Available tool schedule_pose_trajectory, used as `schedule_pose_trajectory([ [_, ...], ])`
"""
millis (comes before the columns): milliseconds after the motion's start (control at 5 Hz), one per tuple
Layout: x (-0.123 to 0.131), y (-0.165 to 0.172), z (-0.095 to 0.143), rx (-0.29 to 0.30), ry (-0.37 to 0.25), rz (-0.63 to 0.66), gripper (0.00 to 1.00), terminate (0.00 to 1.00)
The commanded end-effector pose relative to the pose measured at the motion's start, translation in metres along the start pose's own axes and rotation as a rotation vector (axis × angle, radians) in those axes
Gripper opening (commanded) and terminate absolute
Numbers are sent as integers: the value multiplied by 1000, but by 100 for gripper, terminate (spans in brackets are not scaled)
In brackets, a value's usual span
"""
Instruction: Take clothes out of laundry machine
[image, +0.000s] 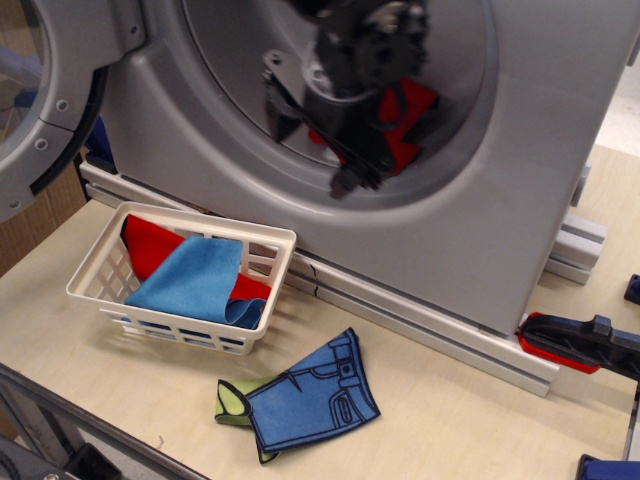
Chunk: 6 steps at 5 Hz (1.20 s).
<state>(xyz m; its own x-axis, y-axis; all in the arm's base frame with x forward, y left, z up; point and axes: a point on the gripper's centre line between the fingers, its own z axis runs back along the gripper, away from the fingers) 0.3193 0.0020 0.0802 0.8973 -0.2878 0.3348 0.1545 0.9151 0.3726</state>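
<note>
The silver-grey laundry machine (530, 150) stands at the back with its round door (45, 90) swung open to the left. A bright red shirt-shaped piece (408, 112) lies inside the drum, partly hidden by my arm. My black gripper (311, 138) is motion-blurred, tilted and reaching into the drum hole. Its jaws are spread open and empty, just left of and in front of the red piece. No yellow-green piece shows inside the drum; the gripper covers that spot.
A white slotted basket (92, 281) in front of the machine holds a red cloth (148, 245) and a light-blue cloth (195, 278). A jeans-printed piece (318, 393) lies on the table over a yellow-green piece (231, 401). A red-and-black tool (570, 342) lies at the right edge.
</note>
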Motion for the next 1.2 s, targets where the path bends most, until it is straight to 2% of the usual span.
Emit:
schedule_pose_trajectory([
  [0, 31, 21, -3, -29, -166, 83, 100, 0],
  [200, 50, 27, -4, -68, -253, 118, 100, 0],
  [400, 72, 32, 3, -63, -309, 102, 100, 0],
  [600, 83, 42, -2, -62, -361, 96, 100, 0],
  [800, 92, 46, -15, -83, -361, 85, 100, 0],
  [1000, 95, 36, -37, -158, -381, 99, 100, 0],
])
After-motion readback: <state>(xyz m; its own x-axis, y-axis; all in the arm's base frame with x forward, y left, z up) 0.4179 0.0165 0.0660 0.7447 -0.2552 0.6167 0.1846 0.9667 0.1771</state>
